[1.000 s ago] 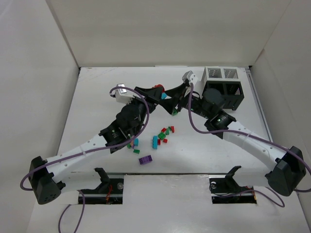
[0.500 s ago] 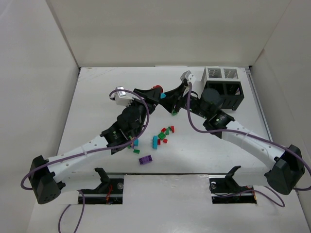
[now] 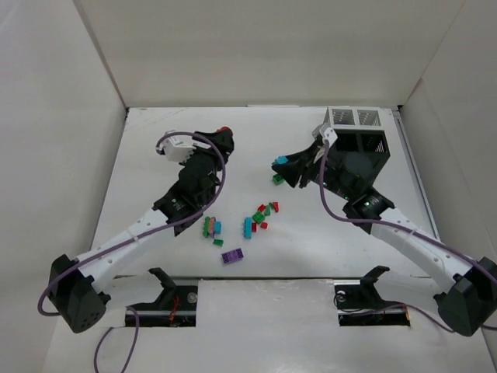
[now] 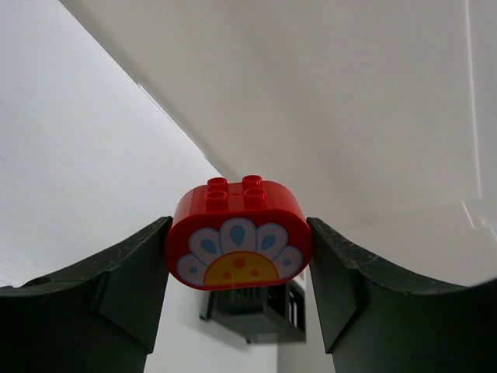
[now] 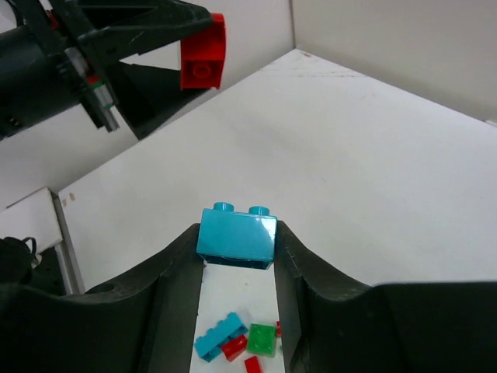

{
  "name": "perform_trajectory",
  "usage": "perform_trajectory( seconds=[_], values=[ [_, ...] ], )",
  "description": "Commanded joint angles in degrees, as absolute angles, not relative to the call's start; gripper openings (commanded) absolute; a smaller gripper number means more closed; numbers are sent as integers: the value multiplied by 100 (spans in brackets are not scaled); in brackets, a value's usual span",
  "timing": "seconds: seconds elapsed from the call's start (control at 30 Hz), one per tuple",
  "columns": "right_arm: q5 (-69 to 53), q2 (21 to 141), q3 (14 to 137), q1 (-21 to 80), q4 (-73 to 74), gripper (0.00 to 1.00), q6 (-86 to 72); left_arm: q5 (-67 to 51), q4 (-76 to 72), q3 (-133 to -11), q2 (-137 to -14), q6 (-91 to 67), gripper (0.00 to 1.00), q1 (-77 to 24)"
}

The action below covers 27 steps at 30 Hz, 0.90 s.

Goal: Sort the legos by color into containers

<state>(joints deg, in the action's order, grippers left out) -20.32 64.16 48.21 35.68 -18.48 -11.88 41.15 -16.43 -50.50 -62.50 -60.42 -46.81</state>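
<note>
- Plainly, the left fingers point(image 4: 128, 280) are clamped on a red brick point(image 4: 238, 242), one finger against each rounded end. Its studs point up, and its face shows white and blue petals over a yellow half-circle.
- The right fingers point(image 5: 175, 272) are clamped on a teal brick point(image 5: 237, 235) with two studs on top, held clear of the tabletop point(image 3: 155, 179).
- From above, the red brick is raised over the far left part of the tabletop. The teal brick is right of centre, near the bins, and the two held bricks are well apart.
- The bins point(image 3: 363, 148) stand joined at the far right corner, two white behind and two black in front.
- Loose bricks point(image 3: 256, 217) in green, red and teal lie scattered mid-tabletop between the arms.
- A purple brick point(image 3: 231, 255) lies alone nearer the arm bases.
- A green brick point(image 3: 276, 179) lies just beside the right fingers.
</note>
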Motion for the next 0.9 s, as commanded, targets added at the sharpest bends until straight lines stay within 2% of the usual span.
perform_trajectory(
  seconds=[0.0,0.13,0.27,0.33,0.37,0.47,0.53,0.7,0.87],
  values=[
    [-2030,5889,4659,3367,-1785,0,-1283,4167,-1512,-5344,-6205,-5906,22,-4176],
    [-1462,5626,4526,3147,-1425,0,-1283,3641,-1512,-5519,-6415,-5661,22,-3683],
    [-740,5791,4911,2560,-959,0,-1283,3034,-1285,-5844,-6758,-4862,22,-3420],
    [-563,6106,5184,2321,-583,0,-1283,2421,-1195,-6037,-7074,-3962,29,-3183],
    [-336,6230,5473,2207,-458,0,-1283,1878,-995,-6299,-7188,-3790,29,-3103],
    [261,6749,5931,1794,76,0,-1283,1267,-425,-6774,-7628,-3027,23,-2927],
    [412,7125,6353,1478,315,0,-1283,1196,-247,-6838,-7769,-2857,17,-2927],
    [519,7593,6732,1020,571,0,-1354,397,-676,-6531,-7770,-2479,22,-2927],
    [396,7831,6838,642,694,0,-1406,176,-738,-6469,-7822,-2268,22,-2927]
  ],
)
